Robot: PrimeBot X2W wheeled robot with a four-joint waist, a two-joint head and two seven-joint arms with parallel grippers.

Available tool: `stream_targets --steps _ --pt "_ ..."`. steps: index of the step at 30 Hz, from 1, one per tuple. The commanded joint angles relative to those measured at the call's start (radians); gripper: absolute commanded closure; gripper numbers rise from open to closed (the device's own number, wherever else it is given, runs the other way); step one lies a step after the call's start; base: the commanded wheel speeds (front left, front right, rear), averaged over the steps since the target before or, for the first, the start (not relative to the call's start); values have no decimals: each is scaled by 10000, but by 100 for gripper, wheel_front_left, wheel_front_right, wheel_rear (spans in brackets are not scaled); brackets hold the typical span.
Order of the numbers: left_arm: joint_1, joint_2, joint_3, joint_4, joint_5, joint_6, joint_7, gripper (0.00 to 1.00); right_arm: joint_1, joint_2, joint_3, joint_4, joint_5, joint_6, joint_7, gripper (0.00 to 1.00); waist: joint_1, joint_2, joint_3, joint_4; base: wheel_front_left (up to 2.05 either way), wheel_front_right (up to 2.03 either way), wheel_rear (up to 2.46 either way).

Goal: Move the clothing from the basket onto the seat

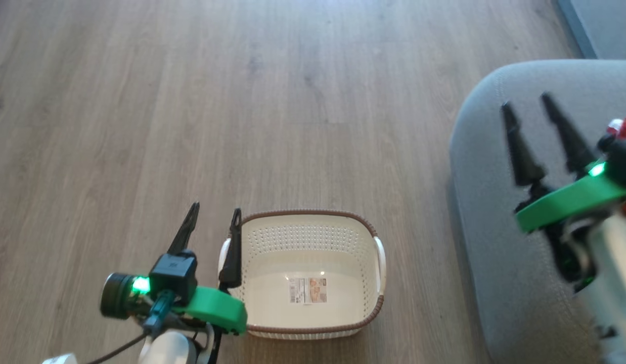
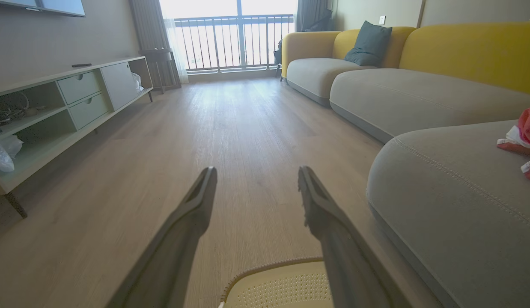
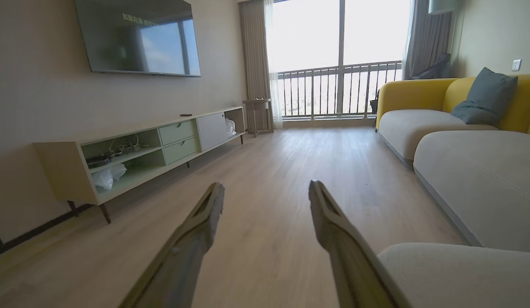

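Now basket (image 1: 303, 237) on floor (image 1: 141, 101) (label (image 1: 308, 289) visible), clothing (image 2: 526, 132) on seat (image 2: 440, 205), left gripper (image 1: 215, 208), right gripper (image 1: 525, 101) spread wide.

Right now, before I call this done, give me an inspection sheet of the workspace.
Surface: pale wood-plank floor.
Job's things: cream perforated plastic basket with brown rim holds just its paper label; red-and-white fabric clothing lies on the grey upholstered sofa seat.
Clutter: white plastic bag on the low pale cabinet's shelf.
Grippers: left gripper open over the basket's left edge; right gripper open above the seat; both empty.
Cables: dark cable beside the left forearm.
Surroundings: wall-mounted television, balcony window, yellow-backed sofa.
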Motion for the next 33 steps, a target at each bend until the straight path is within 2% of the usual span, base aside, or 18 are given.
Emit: stream_targets --steps 1,8,17,22,26,33 --pt "-118 -48 456 -350 61 120 -51 0 148 207 30 -294 -191 69 -61 0 1 -1 -95 199 0 0 0" --pt "156 -48 1107 -196 -147 752 -51 0 1442 1640 -338 -221 -1394 69 -62 0 1 -1 -240 495 0 0 0" --pt "371 -48 1379 -34 -387 813 -51 0 2562 2705 -1384 -260 -2119 69 -62 0 1 -1 -266 460 0 0 0" --pt "519 -49 1320 375 -538 514 -51 0 3012 2954 -1693 -462 -2551 69 -62 0 1 -1 -264 385 0 0 0" --pt "564 -49 1354 548 -630 457 -51 0 3122 2976 -1778 -442 -2905 69 -62 0 1 -1 -222 340 0 0 0" --pt "566 -49 1421 655 -977 203 -51 0 3083 3114 -1865 -471 -2891 69 -62 0 1 -1 -140 283 0 0 0"
